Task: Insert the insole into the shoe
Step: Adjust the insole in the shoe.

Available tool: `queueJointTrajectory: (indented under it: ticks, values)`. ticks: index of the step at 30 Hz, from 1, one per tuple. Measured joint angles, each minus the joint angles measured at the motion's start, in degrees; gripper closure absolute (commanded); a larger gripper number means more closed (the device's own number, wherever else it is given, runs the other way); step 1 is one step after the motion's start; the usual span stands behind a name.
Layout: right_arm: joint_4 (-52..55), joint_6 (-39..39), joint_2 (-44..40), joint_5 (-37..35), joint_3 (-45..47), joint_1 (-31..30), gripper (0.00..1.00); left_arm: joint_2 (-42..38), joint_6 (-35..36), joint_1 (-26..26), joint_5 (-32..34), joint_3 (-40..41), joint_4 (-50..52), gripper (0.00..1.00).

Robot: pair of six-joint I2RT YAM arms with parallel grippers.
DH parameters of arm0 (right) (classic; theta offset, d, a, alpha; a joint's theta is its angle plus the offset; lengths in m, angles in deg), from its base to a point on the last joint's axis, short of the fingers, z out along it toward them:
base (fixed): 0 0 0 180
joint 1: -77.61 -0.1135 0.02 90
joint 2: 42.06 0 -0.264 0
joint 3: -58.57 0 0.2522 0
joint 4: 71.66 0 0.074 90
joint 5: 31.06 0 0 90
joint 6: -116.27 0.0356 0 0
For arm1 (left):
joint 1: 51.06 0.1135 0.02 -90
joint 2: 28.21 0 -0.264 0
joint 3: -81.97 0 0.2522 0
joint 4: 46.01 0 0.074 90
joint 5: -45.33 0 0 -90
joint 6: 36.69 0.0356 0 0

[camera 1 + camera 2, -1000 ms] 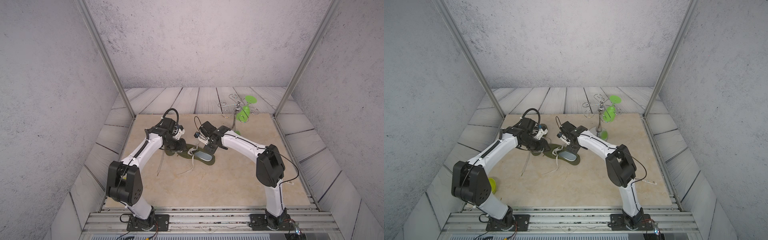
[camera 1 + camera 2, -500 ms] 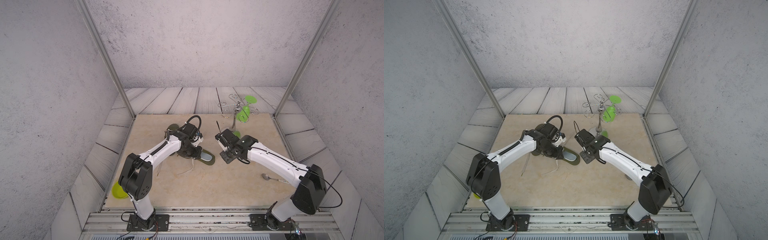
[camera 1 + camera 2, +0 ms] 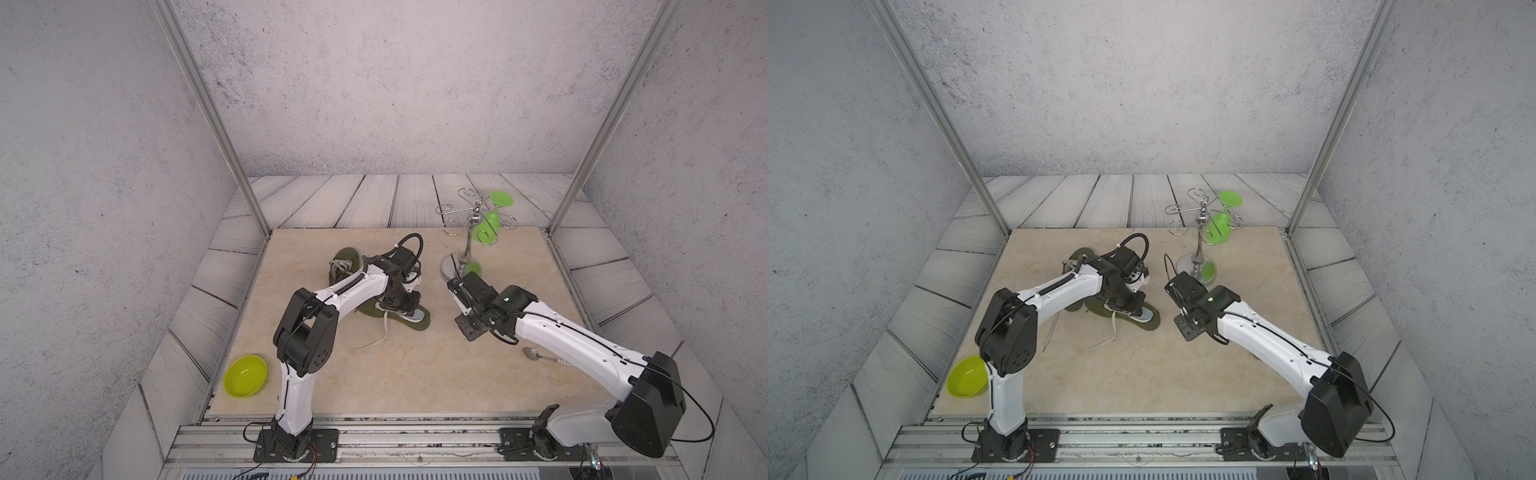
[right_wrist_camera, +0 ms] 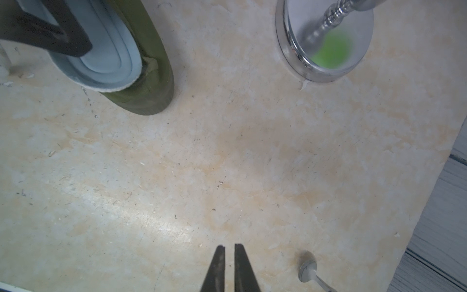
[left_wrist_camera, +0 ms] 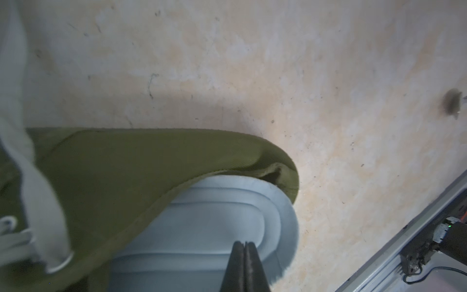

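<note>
We see our right tool [image 4: 229,246] drawn back from the shoe [image 5: 126,161] over the counter [image 4: 227,151], while our left tool [image 5: 244,244] has slid to the insole [image 5: 214,222] and pressed its jaws together.

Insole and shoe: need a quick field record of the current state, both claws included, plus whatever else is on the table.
shoe: olive, lace-up, lying on the table
insole: pale blue, heel end showing in the shoe opening; front hidden under the upper
left claw: shut, tips over the insole heel; contact likely
right claw: nearly shut, empty, over bare table
second olive shoe: behind the first, partly hidden
others: spoon, green bowl, chrome rack
</note>
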Motion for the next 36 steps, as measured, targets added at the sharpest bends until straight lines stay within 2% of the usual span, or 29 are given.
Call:
queueJointTrajectory:
  ticks: [5, 10, 14, 19, 22, 25, 30, 32, 33, 34, 36]
  values:
    - [0.20, 0.00, 0.00, 0.00, 0.00, 0.04, 0.88, 6.10, -0.02, -0.07, 0.17, -1.73, 0.17, 1.00]
    - [0.02, 0.15, 0.00, 0.59, -0.07, 0.15, 0.84, 5.33, -0.07, -0.07, 2.38, -2.54, -0.39, 1.00]
    - [-2.54, 0.07, 0.00, 4.63, -0.07, 0.15, 0.78, 3.87, -0.07, -0.07, 5.01, -2.71, 1.31, 0.84]
    - [-10.86, -2.36, 0.22, 12.63, 0.85, 0.15, 0.73, -1.27, -0.76, 0.42, 11.10, -3.30, 7.26, 0.74]
    - [-15.78, -5.88, 1.05, 16.90, 2.40, 0.15, 0.69, -5.07, -1.73, 1.44, 12.26, -2.54, 8.44, 0.64]
    - [-20.13, -10.01, 3.67, 20.81, 2.84, 0.15, 0.65, -7.76, -2.95, 3.13, 12.39, -0.42, 8.31, 0.59]
    - [-23.82, -15.61, 10.32, 26.23, 1.14, 0.15, 0.61, -6.43, -4.63, 5.05, 10.99, 1.16, 7.58, 0.56]
    - [-25.68, -16.96, 11.93, 27.74, 0.92, 0.15, 0.56, -5.66, -5.55, 5.18, 10.32, 1.31, 7.08, 0.45]
    - [-26.60, -17.40, 12.26, 28.50, 1.05, 0.15, 0.54, -5.42, -6.23, 5.18, 9.88, 1.33, 6.80, 0.25]
    - [-27.98, -17.79, 12.28, 28.98, 1.40, 0.15, 0.54, -5.33, -6.54, 5.18, 9.49, 1.36, 6.71, 0.20]
    - [-30.03, -18.32, 12.28, 29.75, 1.77, 0.15, 0.53, -5.33, -7.63, 5.14, 8.87, 1.36, 6.82, 0.20]
